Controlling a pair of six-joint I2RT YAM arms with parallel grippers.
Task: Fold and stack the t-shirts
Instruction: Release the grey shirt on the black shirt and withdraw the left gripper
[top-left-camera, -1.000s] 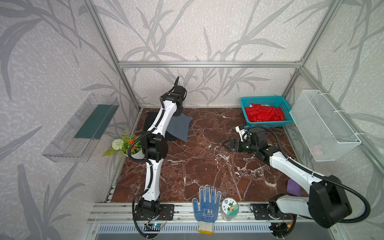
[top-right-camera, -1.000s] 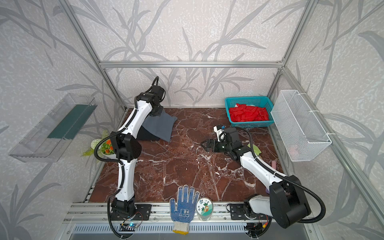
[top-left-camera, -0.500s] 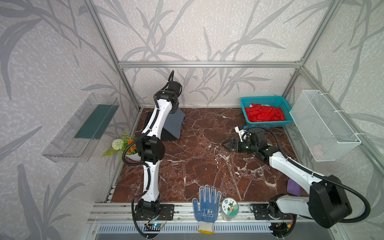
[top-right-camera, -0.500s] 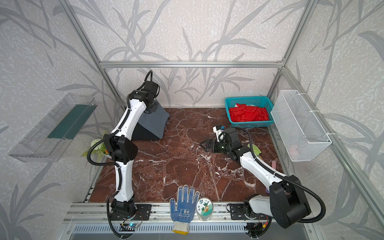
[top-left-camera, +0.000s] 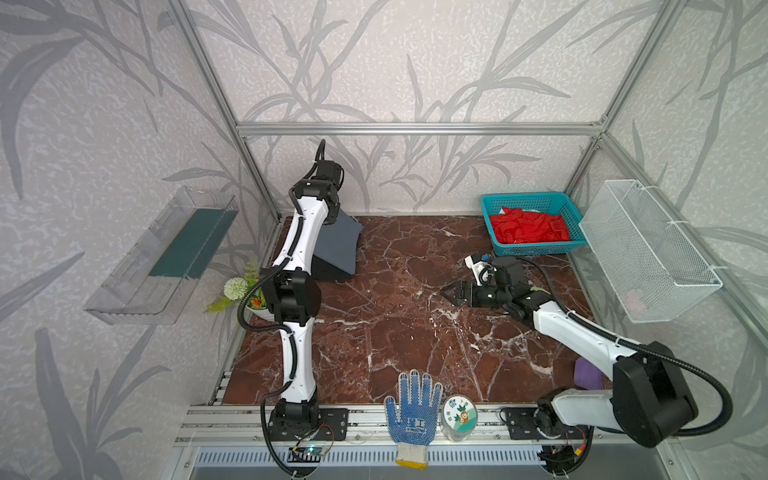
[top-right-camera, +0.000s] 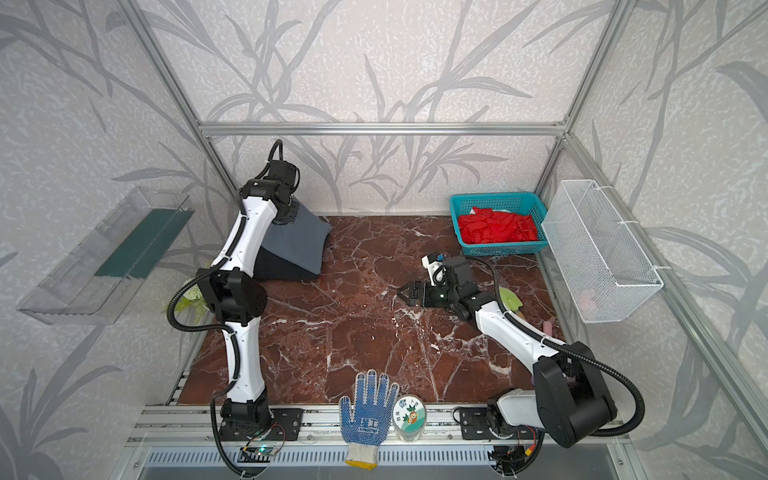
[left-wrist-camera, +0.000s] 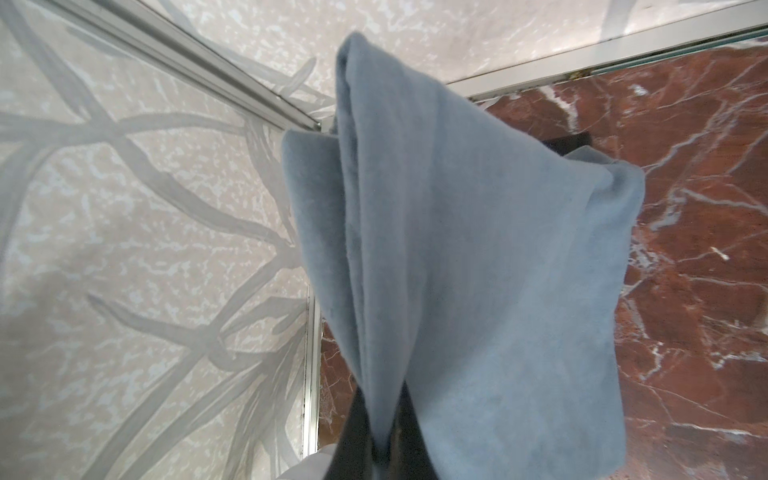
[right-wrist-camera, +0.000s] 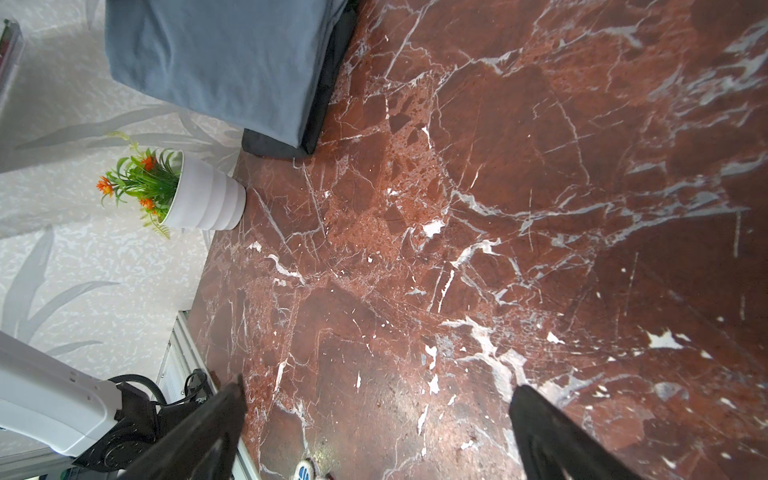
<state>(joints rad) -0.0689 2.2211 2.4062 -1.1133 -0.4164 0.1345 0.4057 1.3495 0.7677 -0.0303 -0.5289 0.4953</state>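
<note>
The left fingers (left-wrist-camera: 399, 440) are pressed together on a bunched fold of the slate grey t-shirt (left-wrist-camera: 457, 249), with the cloth pinched between the two dark pads and no gap showing. They hold it raised in the far left corner of the counter (top-left-camera: 395, 332), close to the back wall. In both top views the shirt hangs from that grip as a sloping sheet (top-left-camera: 336, 245) (top-right-camera: 297, 245). Its lower edge comes down onto the black t-shirt (top-left-camera: 328, 272), which lies flat and folded on the counter beneath it. From the right wrist view the black cloth (right-wrist-camera: 270, 145) shows as a dark strip under the grey hem.

The right fingers (right-wrist-camera: 540, 428) are spread wide apart and grip nothing; only bare marble lies between them. They hang low over the counter right of the middle, pointing left toward the shirts and well apart from them. A white flower pot (right-wrist-camera: 208, 199) stands at the left edge, nearer than the black t-shirt
</note>
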